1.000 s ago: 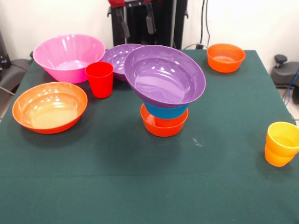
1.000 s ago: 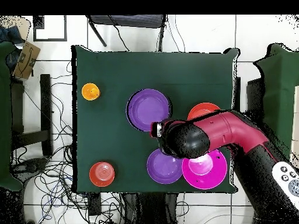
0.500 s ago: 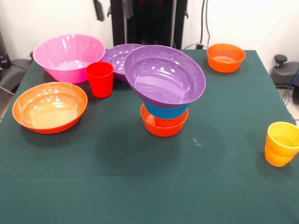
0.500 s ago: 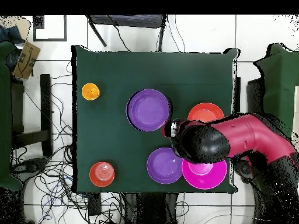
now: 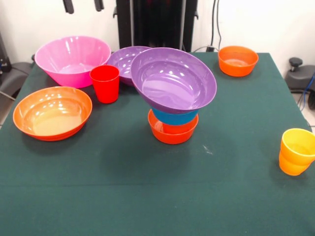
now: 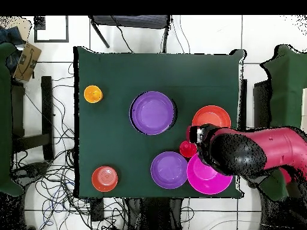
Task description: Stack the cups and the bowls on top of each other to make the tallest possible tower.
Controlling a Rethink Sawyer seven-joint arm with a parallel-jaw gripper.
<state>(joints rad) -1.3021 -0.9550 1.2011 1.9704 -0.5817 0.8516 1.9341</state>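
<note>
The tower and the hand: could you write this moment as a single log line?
tower: purple bowl tilted on top | hand: open, raised above pink bowl | red cup: loose

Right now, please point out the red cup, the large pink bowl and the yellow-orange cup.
red cup [image 5: 105,84]: front view, outer wall.
large pink bowl [image 5: 72,58]: front view, inner wall.
yellow-orange cup [image 5: 297,152]: front view, outer wall.

The desk [image 5: 147,196] is covered by a dark green cloth [image 6: 120,72]. Off its left edge in the overhead view, tangled cables [image 6: 54,173] lie on a white tiled floor [image 6: 204,33], with a cardboard box [image 6: 27,60] near the top-left corner. In the front view, a white wall [image 5: 256,22] rises behind the desk's far edge.
</note>
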